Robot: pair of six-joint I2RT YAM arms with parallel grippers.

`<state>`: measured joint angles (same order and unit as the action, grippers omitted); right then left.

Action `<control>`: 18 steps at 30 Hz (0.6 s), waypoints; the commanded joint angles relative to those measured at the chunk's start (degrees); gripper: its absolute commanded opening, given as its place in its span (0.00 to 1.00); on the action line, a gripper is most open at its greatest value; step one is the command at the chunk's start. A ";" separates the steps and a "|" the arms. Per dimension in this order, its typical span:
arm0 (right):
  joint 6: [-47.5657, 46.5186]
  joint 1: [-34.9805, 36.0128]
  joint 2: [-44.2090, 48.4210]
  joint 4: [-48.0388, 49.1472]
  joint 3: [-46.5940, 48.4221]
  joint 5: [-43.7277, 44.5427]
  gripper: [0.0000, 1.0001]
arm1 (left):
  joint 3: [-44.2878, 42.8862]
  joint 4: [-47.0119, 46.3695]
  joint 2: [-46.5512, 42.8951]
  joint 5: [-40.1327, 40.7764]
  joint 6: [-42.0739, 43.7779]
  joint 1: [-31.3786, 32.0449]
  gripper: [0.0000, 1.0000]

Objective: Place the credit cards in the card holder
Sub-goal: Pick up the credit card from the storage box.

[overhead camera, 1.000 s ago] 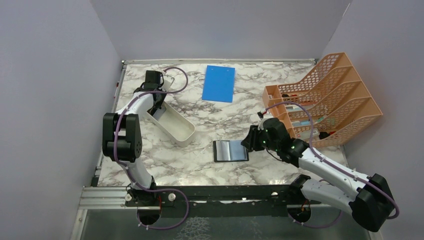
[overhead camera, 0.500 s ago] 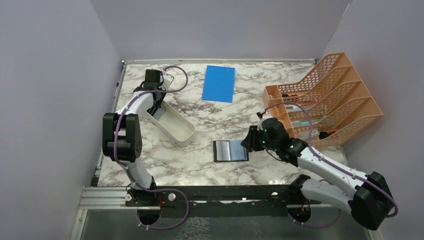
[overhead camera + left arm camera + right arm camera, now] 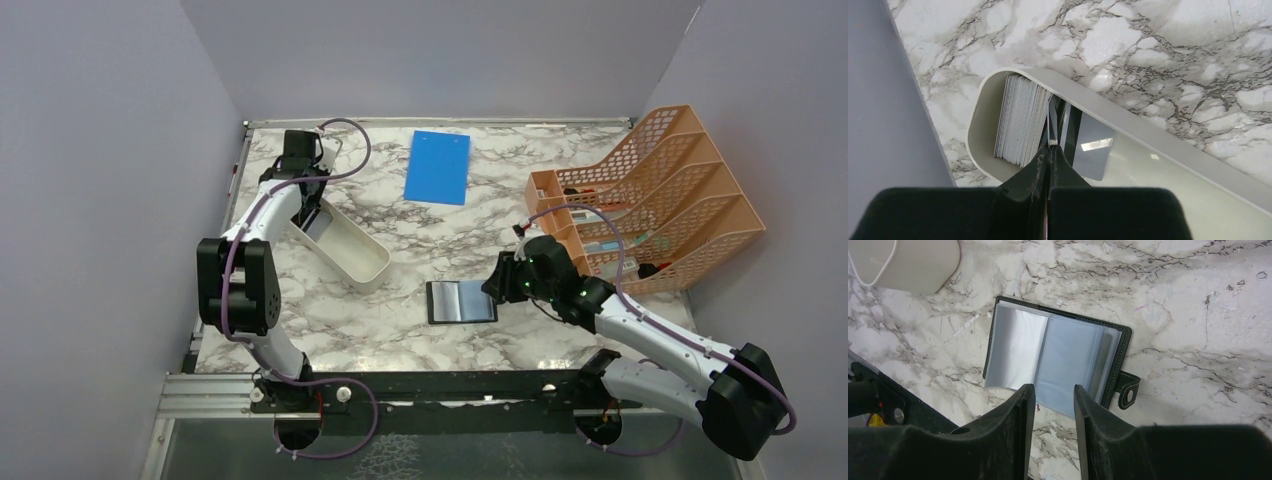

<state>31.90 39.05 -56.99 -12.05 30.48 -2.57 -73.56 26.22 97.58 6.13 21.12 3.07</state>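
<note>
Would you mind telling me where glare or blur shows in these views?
Left wrist: a glare patch on a grey card in the white tray, left gripper slightly soft. Right wrist: the card holder's clear page washes out pale. Top view: even light, sharp.

Bare marble table [image 3: 400, 335] between white tray [image 3: 378, 255] and card holder [image 3: 461, 301], orange mesh rack [image 3: 650, 200] blocking right, blue board [image 3: 438, 167] far centre, tray walls tight round credit cards [image 3: 1020, 120].
</note>
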 commanded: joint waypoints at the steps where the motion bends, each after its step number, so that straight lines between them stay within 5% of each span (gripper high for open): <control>1: 0.09 0.06 -0.21 0.72 0.28 -1.48 0.40 | -1.53 -0.21 -3.70 -2.11 -4.01 -0.09 0.00; 18: 1.82 0.06 0.72 -0.46 0.47 -2.92 0.40 | -2.07 4.18 -18.64 -6.67 -42.43 -0.26 0.00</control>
<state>32.53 39.05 -56.99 -12.10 30.48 -4.01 -73.60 26.87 80.14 2.85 -10.20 3.07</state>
